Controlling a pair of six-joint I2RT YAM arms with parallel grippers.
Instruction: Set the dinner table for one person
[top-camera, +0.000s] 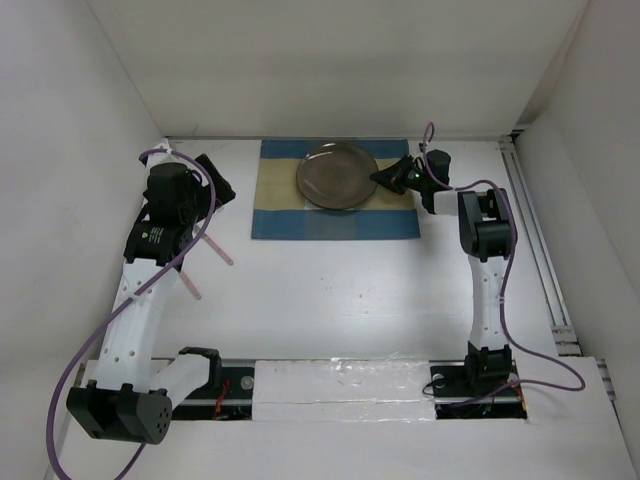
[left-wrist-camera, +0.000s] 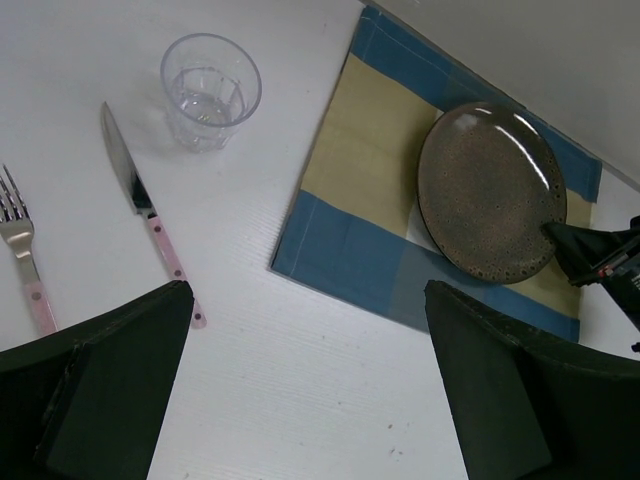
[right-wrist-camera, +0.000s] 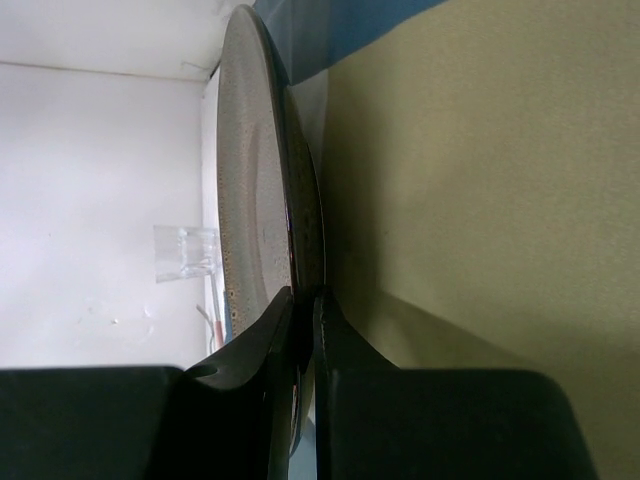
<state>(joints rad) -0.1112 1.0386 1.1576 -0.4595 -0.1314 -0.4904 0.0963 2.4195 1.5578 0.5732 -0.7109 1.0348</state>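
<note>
A dark speckled plate (top-camera: 337, 176) sits on a blue-and-tan placemat (top-camera: 335, 215) at the far middle of the white dinner table (top-camera: 330, 300). My right gripper (top-camera: 385, 178) is shut on the plate's right rim; in the right wrist view its fingers (right-wrist-camera: 345, 360) pinch the plate's edge (right-wrist-camera: 262, 200). My left gripper (top-camera: 218, 185) is open and empty, above the table left of the placemat. In the left wrist view, a clear glass (left-wrist-camera: 211, 92), a pink-handled knife (left-wrist-camera: 150, 215) and a fork (left-wrist-camera: 25, 255) lie on the table left of the placemat (left-wrist-camera: 360, 200).
The knife (top-camera: 218, 247) and fork (top-camera: 190, 285) lie beside the left arm. White walls close in the table at the back and on both sides. A rail (top-camera: 545, 260) runs along the right edge.
</note>
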